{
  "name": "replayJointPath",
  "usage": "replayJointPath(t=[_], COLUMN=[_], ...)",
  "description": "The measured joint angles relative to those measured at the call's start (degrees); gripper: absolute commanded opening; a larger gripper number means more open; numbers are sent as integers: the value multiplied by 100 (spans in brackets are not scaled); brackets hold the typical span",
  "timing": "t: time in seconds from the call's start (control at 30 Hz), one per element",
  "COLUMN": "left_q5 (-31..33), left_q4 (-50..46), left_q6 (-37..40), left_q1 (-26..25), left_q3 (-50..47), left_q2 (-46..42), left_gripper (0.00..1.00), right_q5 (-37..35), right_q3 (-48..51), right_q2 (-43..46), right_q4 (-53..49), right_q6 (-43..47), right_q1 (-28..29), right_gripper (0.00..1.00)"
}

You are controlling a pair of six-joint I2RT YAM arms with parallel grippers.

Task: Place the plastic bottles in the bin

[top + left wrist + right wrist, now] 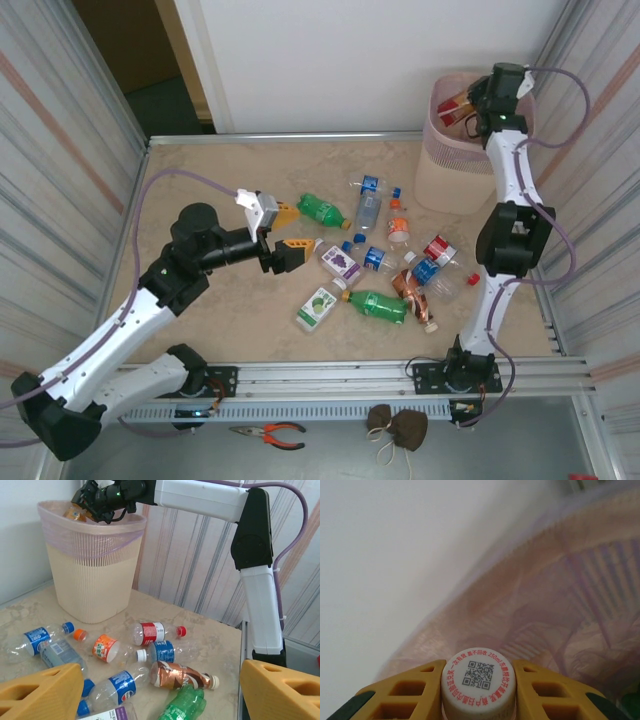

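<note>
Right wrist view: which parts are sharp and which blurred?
Right wrist view: the bottle between the yellow fingers is sharp, its cap code readable; the bin behind is blurred. Left wrist view: the bin is in focus.

— What is the bin [90, 580] made of?
— Pale ribbed plastic, matt, lined with thin wrinkled lilac film [75, 530].
— And the bench [220, 190]?
— Smooth and marble-patterned with a low sheen. A brushed metal rail [330, 375] runs along its near edge.
— The plastic bottles [150, 631]?
— Mostly clear and glossy. The green bottle [378, 306] is translucent, and the copper bottle [177, 676] has a shiny metallic wrap.
— The right gripper [479, 667]?
— Its fingers [410, 690] are matt yellow slotted plastic, against the white-capped bottle [479, 685], whose top is smooth and printed.
</note>
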State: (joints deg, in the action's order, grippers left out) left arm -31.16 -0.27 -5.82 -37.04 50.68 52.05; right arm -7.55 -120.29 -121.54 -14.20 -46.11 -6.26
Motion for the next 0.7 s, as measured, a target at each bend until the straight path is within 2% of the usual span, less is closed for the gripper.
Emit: replayJointPath(t=[0.17,0.37,0.7], left_q5=[42,66,83], left_q4=[-103,-125,-210], left_q6=[-2,-4,-11], left_q1=[114,186,186], left_q3=[-87,-87,-87], left_q2=[0,0,0], left_gripper=[82,82,82], right_q5=[-170,-181,-168], right_q3=[-199,-310,-573], right_q2=[-501,-938,-1012], right_q4=[-223,-546,-839], right_q6=[4,2,9], right_q1=[105,90,11], right_gripper=[17,26,57])
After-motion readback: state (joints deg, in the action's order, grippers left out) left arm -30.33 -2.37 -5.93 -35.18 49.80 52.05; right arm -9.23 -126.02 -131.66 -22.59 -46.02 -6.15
